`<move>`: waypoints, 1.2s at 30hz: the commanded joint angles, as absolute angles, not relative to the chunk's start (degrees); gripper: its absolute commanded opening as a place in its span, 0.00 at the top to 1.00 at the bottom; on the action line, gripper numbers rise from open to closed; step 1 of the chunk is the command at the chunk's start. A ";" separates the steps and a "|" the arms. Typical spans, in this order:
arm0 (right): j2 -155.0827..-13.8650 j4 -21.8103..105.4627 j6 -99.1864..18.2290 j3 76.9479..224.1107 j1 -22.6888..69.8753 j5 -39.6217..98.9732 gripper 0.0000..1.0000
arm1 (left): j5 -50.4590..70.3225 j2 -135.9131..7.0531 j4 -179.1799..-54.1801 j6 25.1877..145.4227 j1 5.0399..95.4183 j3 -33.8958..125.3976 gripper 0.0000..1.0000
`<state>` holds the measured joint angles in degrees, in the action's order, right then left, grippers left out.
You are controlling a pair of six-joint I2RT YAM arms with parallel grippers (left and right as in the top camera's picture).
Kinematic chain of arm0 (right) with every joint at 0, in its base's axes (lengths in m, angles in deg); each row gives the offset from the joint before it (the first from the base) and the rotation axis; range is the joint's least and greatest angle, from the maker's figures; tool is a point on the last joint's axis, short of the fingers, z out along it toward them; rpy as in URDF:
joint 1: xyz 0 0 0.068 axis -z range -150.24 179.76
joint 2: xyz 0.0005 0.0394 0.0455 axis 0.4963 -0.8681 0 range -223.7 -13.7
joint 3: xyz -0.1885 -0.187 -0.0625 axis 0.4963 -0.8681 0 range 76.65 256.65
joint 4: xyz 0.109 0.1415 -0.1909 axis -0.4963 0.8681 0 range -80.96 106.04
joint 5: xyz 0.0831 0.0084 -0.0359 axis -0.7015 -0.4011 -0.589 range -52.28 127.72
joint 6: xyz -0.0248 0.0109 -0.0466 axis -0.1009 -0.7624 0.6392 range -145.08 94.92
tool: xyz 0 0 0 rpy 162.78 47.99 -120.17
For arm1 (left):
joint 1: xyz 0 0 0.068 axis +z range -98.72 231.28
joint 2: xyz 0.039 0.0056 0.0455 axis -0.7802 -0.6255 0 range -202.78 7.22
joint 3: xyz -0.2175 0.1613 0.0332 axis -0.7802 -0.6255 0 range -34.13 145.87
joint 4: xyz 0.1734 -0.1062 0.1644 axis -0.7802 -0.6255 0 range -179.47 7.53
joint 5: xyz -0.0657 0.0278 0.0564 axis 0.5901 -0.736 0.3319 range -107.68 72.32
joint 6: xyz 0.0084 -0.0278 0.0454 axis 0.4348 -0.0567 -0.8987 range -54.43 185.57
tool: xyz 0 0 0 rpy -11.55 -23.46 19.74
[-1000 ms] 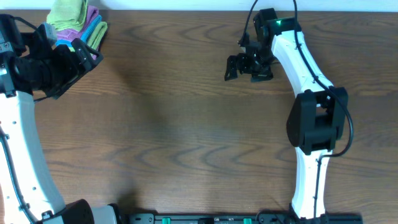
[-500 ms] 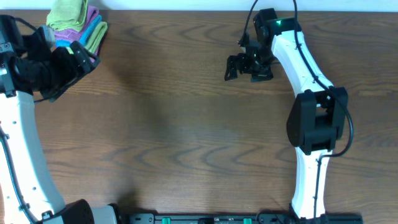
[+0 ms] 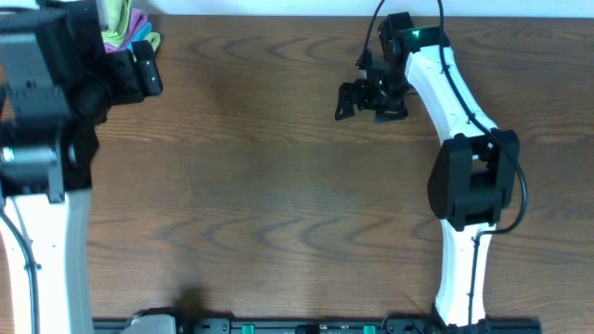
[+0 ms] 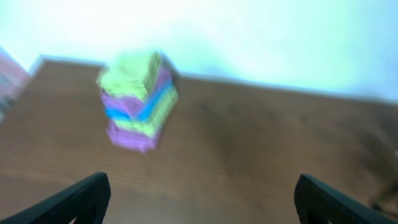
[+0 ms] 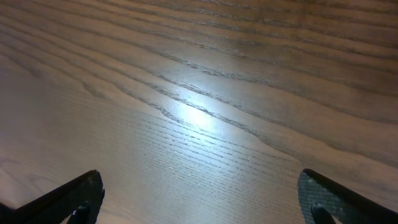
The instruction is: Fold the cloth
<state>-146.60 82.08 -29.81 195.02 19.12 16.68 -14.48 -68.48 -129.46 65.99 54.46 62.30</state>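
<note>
Cloth, lime-green, perhaps terry, atop a blurred purple-and-blue folded stack. Left fingers spread wide; right fingers likewise, over grained wooden tabletop.

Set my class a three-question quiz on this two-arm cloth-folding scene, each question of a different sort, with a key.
1. True or false: the right gripper grips a cloth.
2. Which lies on top of the stack of folded cloths? A: purple cloth. B: lime-green cloth. C: blue cloth.
3. Fill in: the left gripper is ___, with nothing between its fingers.
Key: 1 false; 2 B; 3 open.
</note>
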 commanded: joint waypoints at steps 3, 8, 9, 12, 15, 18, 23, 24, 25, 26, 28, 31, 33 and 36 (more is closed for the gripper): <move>-144.96 82.05 -29.73 195.92 18.47 16.31 0.01 | -19.58 -61.60 -115.07 66.69 54.26 44.18 0.05; -144.96 82.05 -29.73 195.92 18.47 16.31 0.01 | -21.56 -51.98 -102.70 70.69 54.26 24.88 0.04; -144.96 82.05 -29.73 195.92 18.47 16.31 0.01 | -21.63 -50.32 -101.65 70.85 54.26 21.86 0.05; -144.96 82.03 -29.73 195.92 18.47 16.31 0.01 | -21.70 -45.80 -100.01 72.57 54.26 13.66 0.05; -144.96 82.05 -29.70 195.92 18.47 16.31 0.01 | -21.70 -41.14 -99.03 73.58 54.31 6.58 0.05; -144.96 82.05 -29.73 195.92 18.47 16.31 0.01 | -21.74 -35.66 -96.04 73.58 54.76 -0.72 0.05; -144.96 82.03 -29.70 195.92 18.47 16.31 0.01 | -22.15 -26.98 -90.97 73.58 55.79 -11.14 0.05; -144.96 82.05 -29.70 195.92 18.47 16.31 0.01 | -22.15 -25.86 -90.55 73.58 55.81 -12.41 0.05; -144.96 82.05 -29.73 195.92 18.47 16.31 0.01 | -22.13 -24.73 -90.38 73.58 55.81 -13.63 0.05; -144.96 82.05 -29.73 195.92 18.47 16.31 0.01 | -22.13 -23.46 -90.33 73.56 55.79 -14.92 0.05; -144.96 82.05 -29.70 195.92 18.47 16.31 0.01 | -22.13 -21.23 -90.44 73.51 55.79 -16.93 0.04; -144.96 82.05 -29.73 195.92 18.47 16.31 0.01 | -22.13 -17.89 -91.38 73.49 55.81 -19.54 0.05; -144.96 82.05 -29.70 195.92 18.47 16.31 0.01 | -22.07 -16.05 -91.47 73.54 55.79 -21.26 0.05; -144.96 82.05 -29.73 195.92 18.47 16.31 0.01 | -21.61 -13.38 -91.42 73.56 55.81 -23.73 0.05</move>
